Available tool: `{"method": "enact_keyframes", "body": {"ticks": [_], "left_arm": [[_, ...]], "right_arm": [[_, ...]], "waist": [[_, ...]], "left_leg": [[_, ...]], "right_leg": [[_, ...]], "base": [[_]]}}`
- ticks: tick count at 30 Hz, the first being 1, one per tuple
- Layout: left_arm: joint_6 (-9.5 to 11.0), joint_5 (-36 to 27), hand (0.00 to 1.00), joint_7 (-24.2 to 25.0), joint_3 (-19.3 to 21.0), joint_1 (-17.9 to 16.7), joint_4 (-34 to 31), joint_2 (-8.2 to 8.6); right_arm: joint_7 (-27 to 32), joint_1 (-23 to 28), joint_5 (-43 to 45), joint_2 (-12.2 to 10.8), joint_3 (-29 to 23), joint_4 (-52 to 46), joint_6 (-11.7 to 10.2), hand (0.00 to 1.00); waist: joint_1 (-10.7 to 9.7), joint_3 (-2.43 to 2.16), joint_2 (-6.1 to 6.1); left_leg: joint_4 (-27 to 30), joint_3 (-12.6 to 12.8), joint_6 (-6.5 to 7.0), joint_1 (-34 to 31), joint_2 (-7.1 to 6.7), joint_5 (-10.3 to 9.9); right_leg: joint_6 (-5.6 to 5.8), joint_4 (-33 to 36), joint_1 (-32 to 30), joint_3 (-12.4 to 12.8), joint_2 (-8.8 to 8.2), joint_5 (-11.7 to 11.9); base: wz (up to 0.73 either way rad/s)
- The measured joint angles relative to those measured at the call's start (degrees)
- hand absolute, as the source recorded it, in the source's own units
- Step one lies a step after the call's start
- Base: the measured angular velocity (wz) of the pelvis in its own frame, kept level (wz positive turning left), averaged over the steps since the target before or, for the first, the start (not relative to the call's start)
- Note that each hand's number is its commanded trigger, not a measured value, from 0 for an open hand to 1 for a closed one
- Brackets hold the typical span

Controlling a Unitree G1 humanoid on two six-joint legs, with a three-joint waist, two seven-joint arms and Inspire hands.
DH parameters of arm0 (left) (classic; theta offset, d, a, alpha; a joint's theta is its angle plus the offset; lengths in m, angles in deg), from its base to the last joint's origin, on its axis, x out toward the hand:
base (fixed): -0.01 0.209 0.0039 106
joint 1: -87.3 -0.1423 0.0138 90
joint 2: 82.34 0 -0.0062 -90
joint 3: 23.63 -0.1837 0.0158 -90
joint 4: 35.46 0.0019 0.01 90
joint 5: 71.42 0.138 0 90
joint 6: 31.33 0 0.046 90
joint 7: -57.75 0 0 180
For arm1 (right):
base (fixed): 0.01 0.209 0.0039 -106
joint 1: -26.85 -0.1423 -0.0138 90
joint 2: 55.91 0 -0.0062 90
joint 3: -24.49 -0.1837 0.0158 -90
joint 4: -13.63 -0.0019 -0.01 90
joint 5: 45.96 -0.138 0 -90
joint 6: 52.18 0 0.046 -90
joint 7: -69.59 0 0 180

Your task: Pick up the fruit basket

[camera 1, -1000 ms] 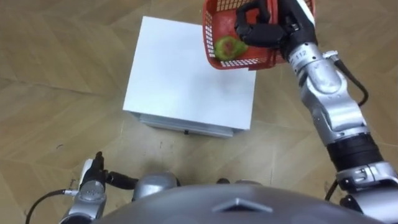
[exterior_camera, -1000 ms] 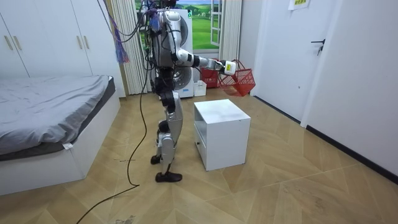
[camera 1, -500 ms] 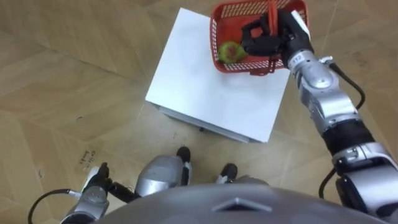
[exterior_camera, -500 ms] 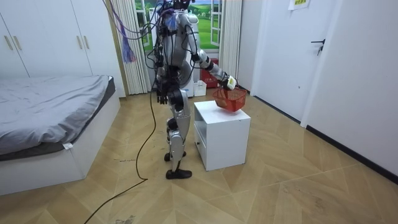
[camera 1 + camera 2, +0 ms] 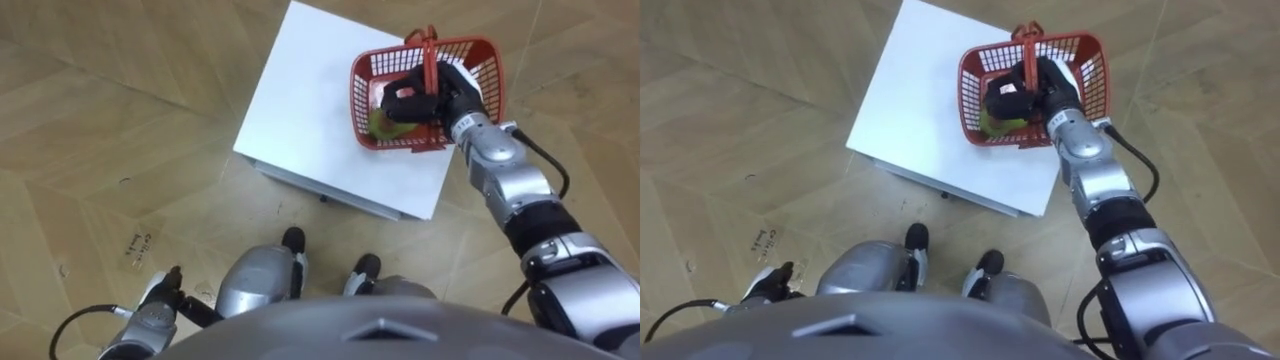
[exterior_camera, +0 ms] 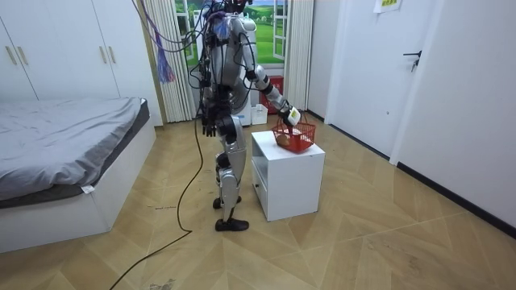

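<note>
The red plastic fruit basket (image 5: 470, 85) has a green fruit (image 5: 380, 122) inside. It sits low over the far right corner of a white cabinet (image 5: 310, 110); I cannot tell whether it touches the top. My right hand (image 5: 425, 92) is shut on the basket's upright red handle (image 5: 431, 52). The room view shows the basket (image 6: 297, 138) over the cabinet (image 6: 286, 177), with my right hand (image 6: 288, 117) at its handle. My left hand (image 5: 160, 298) hangs by my side with relaxed fingers, holding nothing.
I stand right against the cabinet's near side on wooden floor (image 5: 110, 120). In the room view a bed (image 6: 64, 137) lies at the room view's left. A door (image 6: 419, 80) is at the room view's right. More red things (image 6: 271, 87) stand behind me.
My right arm has come down, lowering the basket from about waist height onto or just above the cabinet top. I stepped closer to the cabinet. The eye view shifted with me.
</note>
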Motion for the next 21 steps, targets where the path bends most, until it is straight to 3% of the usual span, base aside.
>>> {"method": "enact_keyframes", "body": {"ticks": [12, 21], "left_arm": [[0.1, 0.0, 0.0, 1.6, 0.1, -0.4, -0.3, 0.0], [0.0, 0.2, 0.0, 1.7, 0.1, -1.1, -1.4, 0.03]], "right_arm": [[-2.8, 0.3, -3.9, -2.0, 0.0, 1.8, 0.0, 0.0], [-4.9, 0.9, -4.2, -2.1, 0.0, 1.8, 0.0, 0.0]], "waist": [[0.0, 0.01, 0.09], [-0.1, 0.01, 0.09]], "left_leg": [[0.8, -0.3, 0.1, -0.3, -0.06, -0.2], [1.1, -0.6, 0.21, -0.2, -0.17, -0.3]], "right_leg": [[-0.02, 0.0, 0.3, -2.6, -0.34, 0.0], [-0.05, 0.0, 0.7, -3.0, -0.43, 0.0]], "base": [[0.01], [0.02]]}}
